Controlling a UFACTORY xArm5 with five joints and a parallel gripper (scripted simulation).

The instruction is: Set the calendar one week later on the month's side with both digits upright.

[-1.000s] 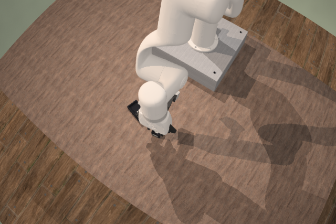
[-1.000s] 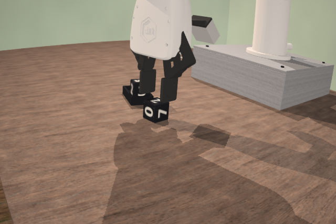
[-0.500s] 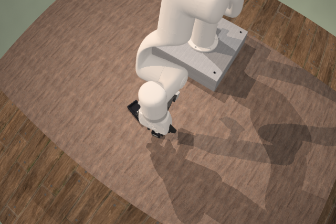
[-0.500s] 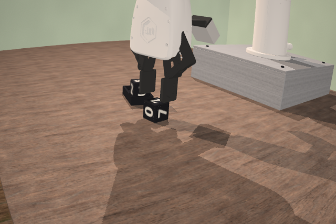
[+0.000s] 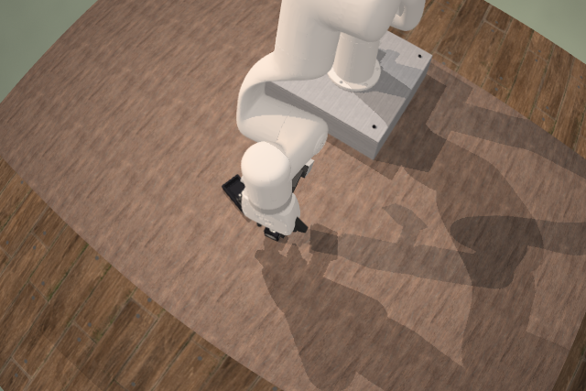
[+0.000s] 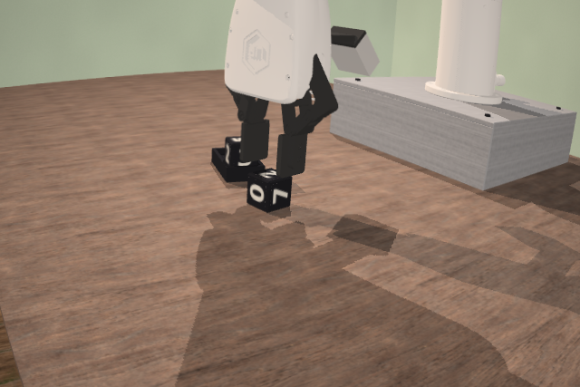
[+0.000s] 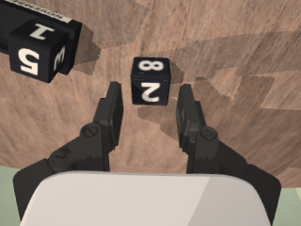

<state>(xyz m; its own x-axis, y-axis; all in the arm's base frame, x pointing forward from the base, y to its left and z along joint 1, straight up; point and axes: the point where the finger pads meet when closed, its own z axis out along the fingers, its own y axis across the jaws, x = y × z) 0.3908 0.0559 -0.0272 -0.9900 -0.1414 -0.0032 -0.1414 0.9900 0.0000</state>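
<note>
White 2, 8, 0 and what looks like a tipped 7 on the near black cube (image 6: 268, 193) (image 7: 150, 81), white 5, 1 and a sideways 3 on the far-left black cube (image 6: 231, 154) (image 7: 35, 56), upside-down "NOVEMBER", partly cut off, on the black tray's (image 5: 226, 189) (image 6: 227, 171) (image 7: 75, 44) pale strip (image 7: 44, 9), blurry logo on the white gripper (image 5: 270, 216) (image 6: 283, 153) (image 7: 150, 105)

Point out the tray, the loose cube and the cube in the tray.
Tray (image 5: 232, 184) (image 6: 224, 170) (image 7: 75, 47): top, exterior, wrist; its walls.
Loose cube (image 6: 268, 195) (image 7: 150, 87): exterior, front edge; wrist, face with the 2.
Cube in the tray (image 6: 232, 149) (image 7: 29, 61): exterior, visible side; wrist, face with the 5.
</note>
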